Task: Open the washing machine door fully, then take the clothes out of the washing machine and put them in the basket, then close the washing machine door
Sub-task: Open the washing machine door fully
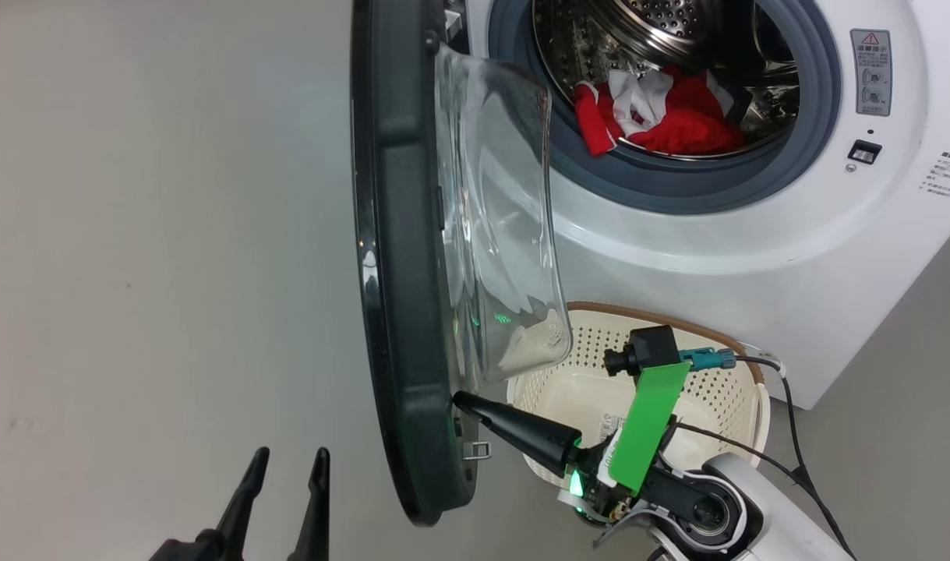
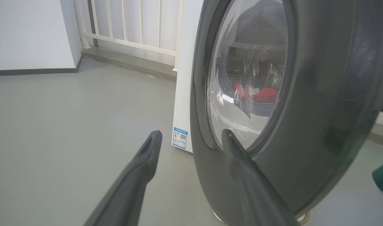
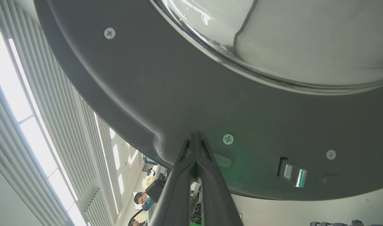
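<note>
The washing machine door (image 1: 400,257) stands swung out, seen edge-on, its clear glass bowl (image 1: 506,226) bulging toward the washing machine (image 1: 755,241). Red and white clothes (image 1: 662,113) lie inside the steel drum. My right gripper (image 1: 457,399) is shut, with its tips pressed against the door's inner grey ring (image 3: 194,135) near the lower edge. My left gripper (image 1: 287,456) is open at the lower left, on the door's outer side and apart from it. In the left wrist view the door's outer face (image 2: 320,103) rises just behind the left gripper (image 2: 191,135). The basket (image 1: 724,389) sits on the floor below the drum opening.
Grey floor (image 1: 155,234) spreads to the left of the door. A black cable (image 1: 794,436) runs past the basket's right side. A white railing (image 2: 131,25) and a wall stand behind the machine. People (image 3: 141,197) appear far off in the right wrist view.
</note>
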You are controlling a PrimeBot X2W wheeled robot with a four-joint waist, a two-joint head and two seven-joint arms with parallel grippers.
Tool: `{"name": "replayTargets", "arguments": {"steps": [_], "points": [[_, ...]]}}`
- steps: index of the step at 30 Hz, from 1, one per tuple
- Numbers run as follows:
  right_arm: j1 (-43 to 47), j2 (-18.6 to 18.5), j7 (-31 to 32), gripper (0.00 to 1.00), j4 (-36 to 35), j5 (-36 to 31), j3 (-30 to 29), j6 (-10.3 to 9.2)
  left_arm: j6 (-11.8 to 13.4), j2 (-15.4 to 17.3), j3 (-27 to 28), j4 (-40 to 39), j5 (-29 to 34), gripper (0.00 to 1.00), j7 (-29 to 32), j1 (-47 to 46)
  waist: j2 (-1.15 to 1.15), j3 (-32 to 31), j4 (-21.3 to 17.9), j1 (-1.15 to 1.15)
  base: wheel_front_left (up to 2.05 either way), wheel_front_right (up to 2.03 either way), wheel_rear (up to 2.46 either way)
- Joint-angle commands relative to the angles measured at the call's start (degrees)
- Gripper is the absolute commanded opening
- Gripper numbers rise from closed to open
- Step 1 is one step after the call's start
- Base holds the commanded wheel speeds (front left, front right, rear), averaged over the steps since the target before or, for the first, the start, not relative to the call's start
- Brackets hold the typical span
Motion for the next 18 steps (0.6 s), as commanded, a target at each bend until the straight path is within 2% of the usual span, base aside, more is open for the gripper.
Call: {"name": "replayTargets", "arguments": {"steps": [1,13,14,16,17,18], "points": [[-2.3,1.3,-0.2,0.0,-1.4,0.8,1.4,0.44,0.5,0.6,2.1,-1.7,-0.5,1.0,-0.7,-0.6,0.0,0.0,0.0,0.0,0.0,0.0,0.0],[-1.2,1.3,-1.3,0.0,-1.0,-0.2,0.6,0.44,0.1,0.6,1.8,-1.2,-0.1,1.0,-0.7,-0.4,0.0,-0.9,-0.4,0.0,0.0,0.0,0.0],[-0.9,1.3,-1.5,0.15,-0.9,-0.5,0.4,0.44,0.0,0.6,1.8,-1.1,0.0,1.0,-0.7,-0.4,0.0,-1.1,-0.5,0.0,0.0,0.0,0.0],[-0.3,1.3,-1.8,0.38,-0.8,-1.1,0.0,0.44,-0.2,0.6,1.7,-0.9,0.2,1.0,-0.7,-0.4,0.0,-1.3,-0.6,0.0,0.0,0.0,0.0],[0.1,1.3,-1.9,0.6,-0.6,-1.4,-0.3,0.44,-0.3,0.6,1.7,-0.8,0.3,1.0,-0.7,-0.4,0.0,-1.4,-0.7,0.0,0.0,0.0,0.0],[0.5,1.3,-2.0,0.89,-0.5,-1.8,-0.5,0.44,-0.4,0.6,1.6,-0.7,0.3,1.0,-0.7,-0.4,0.0,-1.5,-0.8,0.0,0.0,0.0,0.0]]}}
